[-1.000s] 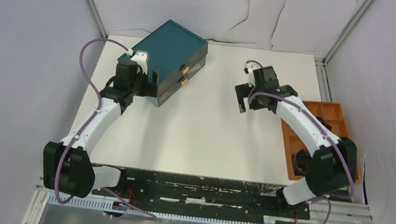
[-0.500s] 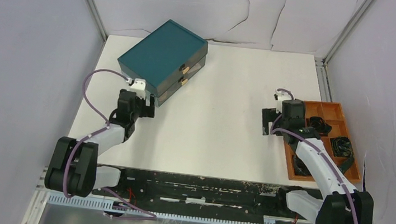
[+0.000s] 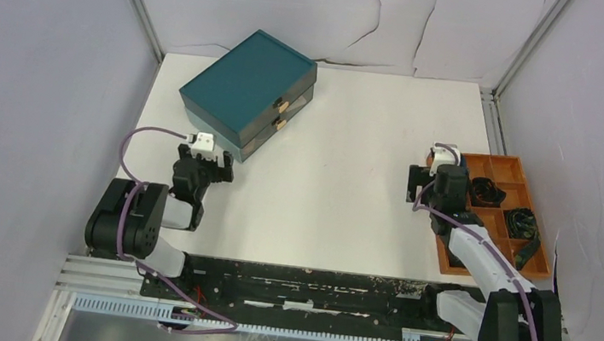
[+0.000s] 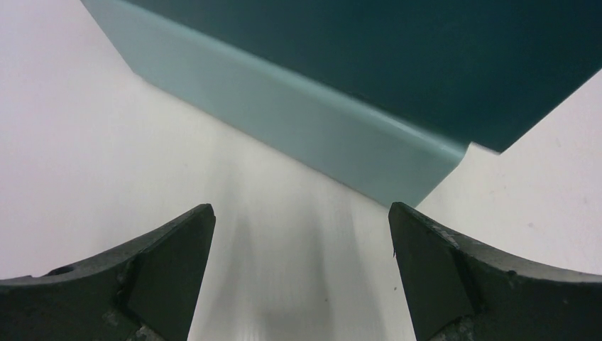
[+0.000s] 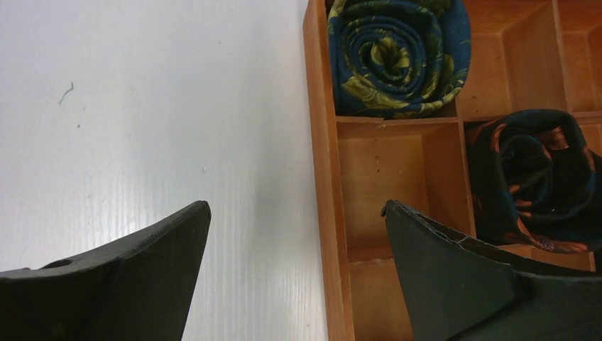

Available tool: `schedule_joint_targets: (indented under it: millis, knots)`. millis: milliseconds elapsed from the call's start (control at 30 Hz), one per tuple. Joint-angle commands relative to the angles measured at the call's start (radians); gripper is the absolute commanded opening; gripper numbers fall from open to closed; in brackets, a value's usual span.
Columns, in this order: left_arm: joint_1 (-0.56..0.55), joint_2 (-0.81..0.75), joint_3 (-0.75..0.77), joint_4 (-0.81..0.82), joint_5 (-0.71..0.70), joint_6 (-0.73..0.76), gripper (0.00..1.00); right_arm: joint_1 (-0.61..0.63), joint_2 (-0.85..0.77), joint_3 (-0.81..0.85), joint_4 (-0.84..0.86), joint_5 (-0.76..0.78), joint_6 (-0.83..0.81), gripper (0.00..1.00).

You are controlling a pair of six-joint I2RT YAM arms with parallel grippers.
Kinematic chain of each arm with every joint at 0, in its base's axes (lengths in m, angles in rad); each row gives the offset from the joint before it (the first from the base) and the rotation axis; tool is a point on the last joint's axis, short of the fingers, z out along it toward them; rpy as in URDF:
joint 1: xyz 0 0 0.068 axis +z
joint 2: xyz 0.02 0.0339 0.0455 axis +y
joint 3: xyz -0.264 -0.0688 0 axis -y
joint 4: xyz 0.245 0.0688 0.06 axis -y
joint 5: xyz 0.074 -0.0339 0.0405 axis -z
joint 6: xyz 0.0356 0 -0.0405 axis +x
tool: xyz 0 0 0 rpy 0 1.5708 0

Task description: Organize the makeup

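In the top external view, the left gripper point(image 3: 207, 160) is seen low over the white table point(image 3: 342, 166), just in front of the near corner of the teal drawer box point(image 3: 248, 87), with its jaws spread wide and nothing held between them. The box is set at an angle in the far left part of the table, and two small handles are shown on its front face. The right gripper point(image 3: 420, 184) is seen at the left edge of the orange tray point(image 3: 506, 171), which lies along the right side of the table; its jaws are likewise spread wide and nothing is gripped. Dark rolled bundles point(image 3: 485, 191) are seen in the tray's compartments. In the left wrist view, the left gripper point(image 4: 300, 208) is shown fully parted above bare table point(image 4: 85, 142), and the light lower wall and dark top of the teal drawer box point(image 4: 397, 64) are seen ahead of it, apart from both fingers. In the right wrist view, the right gripper point(image 5: 297, 206) is shown fully parted astride the left wall of the orange tray point(image 5: 323, 177), one finger over the table and the other over the tray. A blue and yellow roll point(image 5: 397, 53) is lodged in the far compartment and a dark roll with orange markings point(image 5: 539, 177) in the one diagonally nearer and to the right. Where the makeup lies cannot be told from any of the three views.
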State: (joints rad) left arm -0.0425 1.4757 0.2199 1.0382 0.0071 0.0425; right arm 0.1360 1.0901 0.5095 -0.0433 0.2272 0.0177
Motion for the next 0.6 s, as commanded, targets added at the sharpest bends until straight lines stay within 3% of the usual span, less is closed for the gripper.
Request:
schedule_joint_targets:
  millis: [0,267,433,567]
  knots:
    - [0.039,0.033,-0.011,0.170,0.069,-0.009,0.99,-0.026,0.036,-0.048,0.284,0.018,0.030,1.00]
    - [0.045,0.046,-0.011,0.195,0.086,-0.017,0.99,-0.055,0.234,-0.143,0.718,0.083,0.032,1.00]
    - [0.055,0.049,-0.004,0.186,0.099,-0.027,0.99,-0.067,0.297,-0.137,0.792,0.055,0.056,1.00]
    - [0.062,0.051,-0.004,0.190,0.106,-0.030,0.99,-0.067,0.449,-0.171,1.023,0.052,0.051,1.00]
